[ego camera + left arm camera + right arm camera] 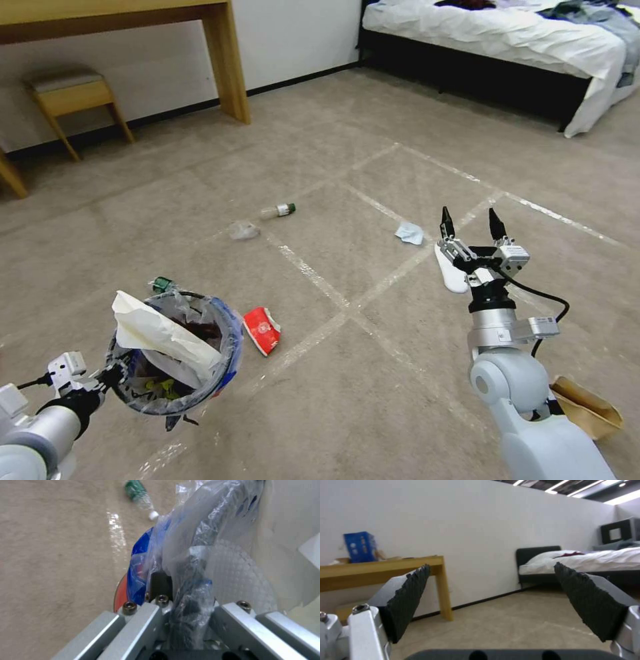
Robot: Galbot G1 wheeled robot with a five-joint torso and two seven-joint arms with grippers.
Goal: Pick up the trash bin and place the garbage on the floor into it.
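While the floor (373, 167) is strewn with litter, the robot looks down on it from above, bed (507, 40) at far right and a wooden worktop (133, 13) at far left, neither touching the task's things. The trash bin (177, 353) hangs off the floor at lower left, mouth up, so it can take drops; it already holds crumpled white paper (160, 333) and dark scraps, the paper sticking up past the rim. The left gripper (110, 377) is clenched on the bin's rim and liner; the left wrist view shows its fingers (160, 582) pinching bag plastic (213, 520) over the red edge (120, 593). The right gripper (470, 230) is raised at mid right, released and empty, jaws wide apart, likely ready for a pick. Garbage left on the floor: a red wrapper (262, 330) just beside the bin, a white object (450, 270) partly behind the right gripper, a brown paper scrap (587, 407) by the right arm's base, a clear bottle with green cap (278, 211) and a clear crumple (243, 231) farther out, a pale tissue (409, 233) near mid floor, and a green-labelled bottle (160, 285) behind the bin.
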